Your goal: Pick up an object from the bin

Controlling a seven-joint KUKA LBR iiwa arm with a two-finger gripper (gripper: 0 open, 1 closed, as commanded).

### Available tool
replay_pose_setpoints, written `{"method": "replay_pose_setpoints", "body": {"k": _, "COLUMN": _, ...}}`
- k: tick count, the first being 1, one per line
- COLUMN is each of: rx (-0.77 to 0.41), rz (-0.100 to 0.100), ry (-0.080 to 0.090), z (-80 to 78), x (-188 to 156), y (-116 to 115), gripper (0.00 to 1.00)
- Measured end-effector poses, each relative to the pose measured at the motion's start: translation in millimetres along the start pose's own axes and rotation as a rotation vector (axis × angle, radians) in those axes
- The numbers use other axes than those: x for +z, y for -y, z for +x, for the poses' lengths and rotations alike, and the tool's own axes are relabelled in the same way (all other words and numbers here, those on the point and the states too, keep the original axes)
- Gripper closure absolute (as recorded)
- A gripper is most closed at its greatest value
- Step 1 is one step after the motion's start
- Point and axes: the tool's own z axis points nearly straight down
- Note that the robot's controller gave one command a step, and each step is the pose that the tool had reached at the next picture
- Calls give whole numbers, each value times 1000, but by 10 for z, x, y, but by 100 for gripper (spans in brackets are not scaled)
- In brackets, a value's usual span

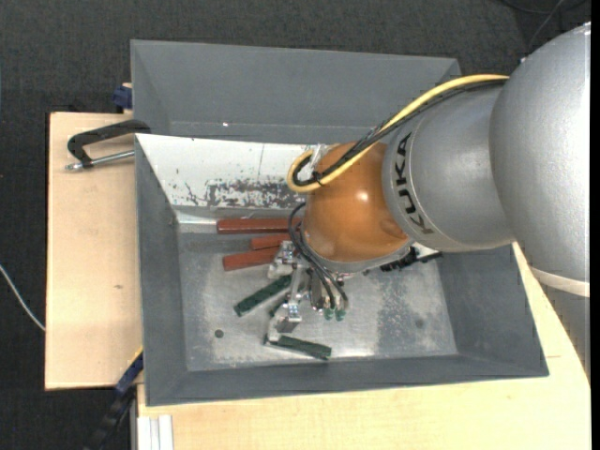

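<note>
**Entry: bin pick, gripper low beside a green bar**

Position. The gripper (307, 306) hung low over the floor of the grey metal bin (422, 331), a little toward 9 o'clock of the floor's middle. Whether it stood apart, together or clamped on anything could not be told, as its working end was lost among its own metal parts.

Likely object. A dark green bar (255, 301) lay flat just beside the gripper at its 9 o'clock, slanting away toward 8 o'clock. Its near end seemed to run beneath the gripper, though contact could not be confirmed. A second green bar (302, 347) lay at the gripper's 6 o'clock, near the front wall.

Other contents. Three red-brown bars (251, 224) lay at 10 to 11 o'clock, roughly parallel, the farthest close to the back wall. One dark speck (218, 335) sat at 8 o'clock, well apart.

Materials and shapes. All the bars were slim, straight, flat-faced, square-ended and matt. The bin floor was dull and mottled with scuffs; the back wall was bright and mirror-like with dark flecks. The wrist wore a glossy orange cover (352, 214), with a yellow cable (422, 106) arching over it.

Handling note. A thin bar lying flat on hard metal would call for closing across its narrow width near mid-length, right down at the floor. A straight lift would keep it from pivoting or dragging its neighbour.
</note>
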Motion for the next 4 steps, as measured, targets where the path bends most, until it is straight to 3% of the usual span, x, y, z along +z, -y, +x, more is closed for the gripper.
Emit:
{"method": "replay_pose_setpoints", "body": {"k": 1, "rx": -60, "rz": 23, "ry": -6, "z": -155, "x": -1086, "y": 60, "gripper": 100}}
{"method": "replay_pose_setpoints", "body": {"k": 2, "rx": -60, "rz": 23, "ry": -6, "z": -155, "x": -1086, "y": 61, "gripper": 100}}
{"method": "replay_pose_setpoints", "body": {"k": 3, "rx": -82, "rz": 23, "ry": -6, "z": -228, "x": -1347, "y": -16, "gripper": 100}}
{"method": "replay_pose_setpoints", "body": {"k": 4, "rx": -231, "rz": 23, "ry": -10, "z": -51, "x": -1787, "y": 9, "gripper": 100}}
